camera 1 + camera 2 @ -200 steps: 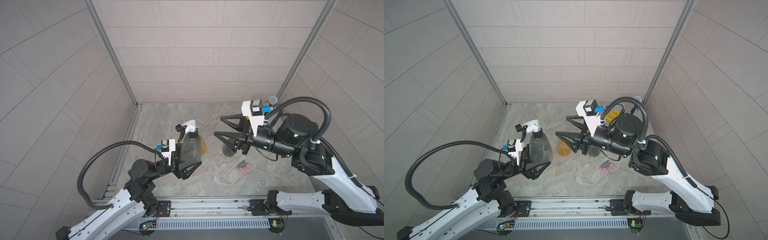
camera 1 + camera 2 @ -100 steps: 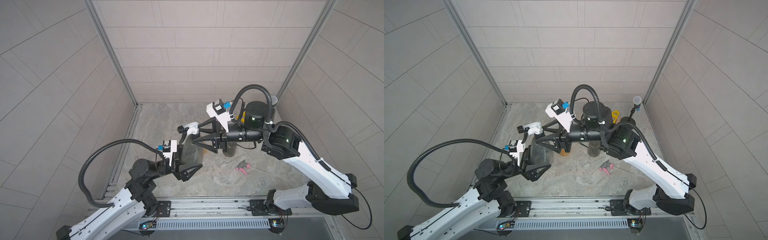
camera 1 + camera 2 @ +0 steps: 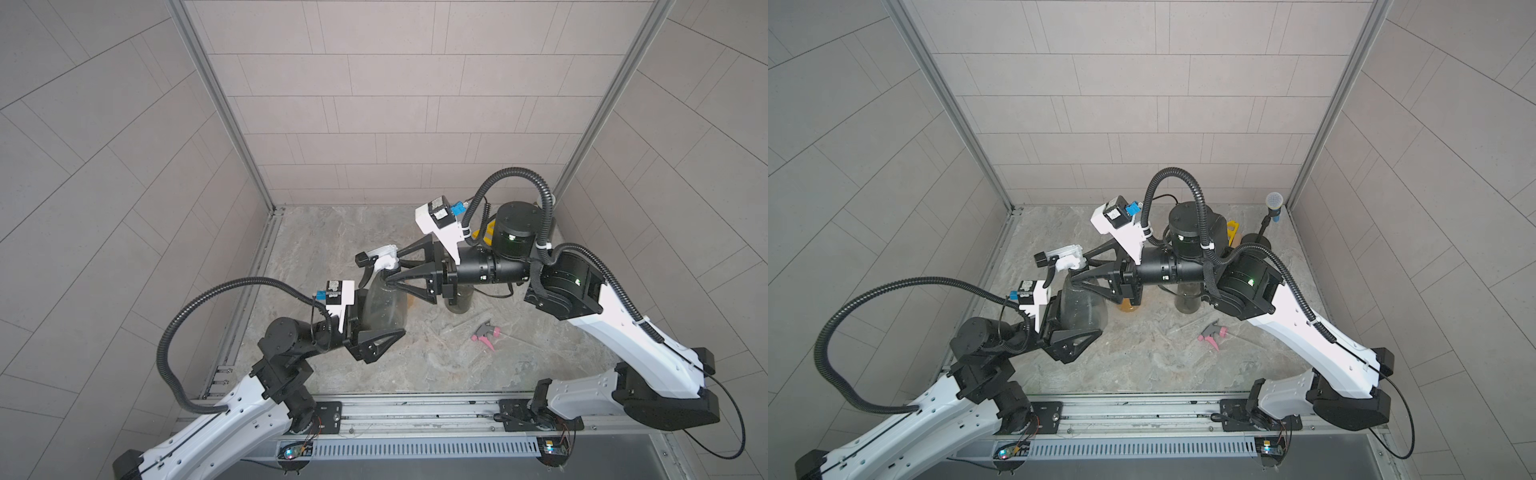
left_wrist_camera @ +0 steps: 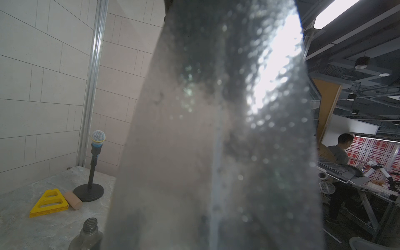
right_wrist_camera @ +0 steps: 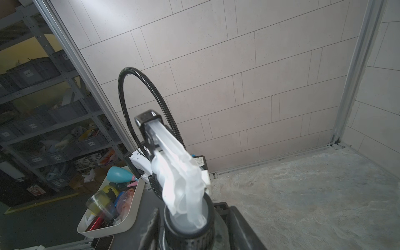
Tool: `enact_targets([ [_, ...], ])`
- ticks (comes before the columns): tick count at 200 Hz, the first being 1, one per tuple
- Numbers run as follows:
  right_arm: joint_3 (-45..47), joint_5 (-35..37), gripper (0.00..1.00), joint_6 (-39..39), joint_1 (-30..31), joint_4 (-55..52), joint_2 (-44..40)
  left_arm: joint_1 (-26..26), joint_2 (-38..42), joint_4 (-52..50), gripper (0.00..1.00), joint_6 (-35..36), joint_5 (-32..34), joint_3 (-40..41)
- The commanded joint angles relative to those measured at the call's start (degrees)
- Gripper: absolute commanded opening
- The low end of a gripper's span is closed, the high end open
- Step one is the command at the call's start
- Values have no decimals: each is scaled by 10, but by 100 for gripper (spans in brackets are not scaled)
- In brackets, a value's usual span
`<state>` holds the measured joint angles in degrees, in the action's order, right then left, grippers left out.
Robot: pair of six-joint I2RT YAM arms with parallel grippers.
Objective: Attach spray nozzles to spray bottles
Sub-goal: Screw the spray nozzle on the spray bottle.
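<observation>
We see the left gripper (image 3: 384, 318) with its jaws closed on the belly of a grey bottle (image 3: 380, 305) over the left half of the counter (image 3: 436, 365). A white sprayer (image 3: 380, 259) sits on that bottle's neck, its black tip aimed toward the left edge. The right gripper (image 3: 391, 268) reaches in from the right, with its jaws on either side of the neck.

The right wrist view adds what the top views cannot. There the sprayer's black collar (image 5: 188, 225) sits between the jaws, yet we cannot tell whether they press it or stand a little off.

The blurred grey bottle almost fills the left wrist view. Beside it appears a second grey bottle (image 4: 86, 236) with bare threads. In the far right corner stand a microphone (image 4: 97, 138), a yellow triangle (image 4: 50, 202) and a wooden peg (image 4: 73, 200).

An amber bottle (image 3: 1128, 307) shows in a top view, between the two grey ones and partly behind the right gripper. A pink sprayer (image 3: 484, 332) lies near the second grey bottle, on its front side.

Bare stone runs along the front edge and into the far left corner.
</observation>
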<state>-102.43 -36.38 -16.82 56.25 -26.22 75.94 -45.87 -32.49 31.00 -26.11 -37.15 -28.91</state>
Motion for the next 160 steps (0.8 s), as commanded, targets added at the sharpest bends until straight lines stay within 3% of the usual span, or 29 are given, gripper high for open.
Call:
enact_targets([
  [1,-4,-13,47,1,2,20,-14,2,2,30,0,-3,-8,-15],
  [103,32,2,30,13,14,33,-29,1,1,29,0,0,9,-19],
  [135,59,73,28,35,50,31,-44,2,6,4,0,9,45,-28],
  [160,86,176,27,61,99,24,-58,2,12,-17,0,18,71,-38],
])
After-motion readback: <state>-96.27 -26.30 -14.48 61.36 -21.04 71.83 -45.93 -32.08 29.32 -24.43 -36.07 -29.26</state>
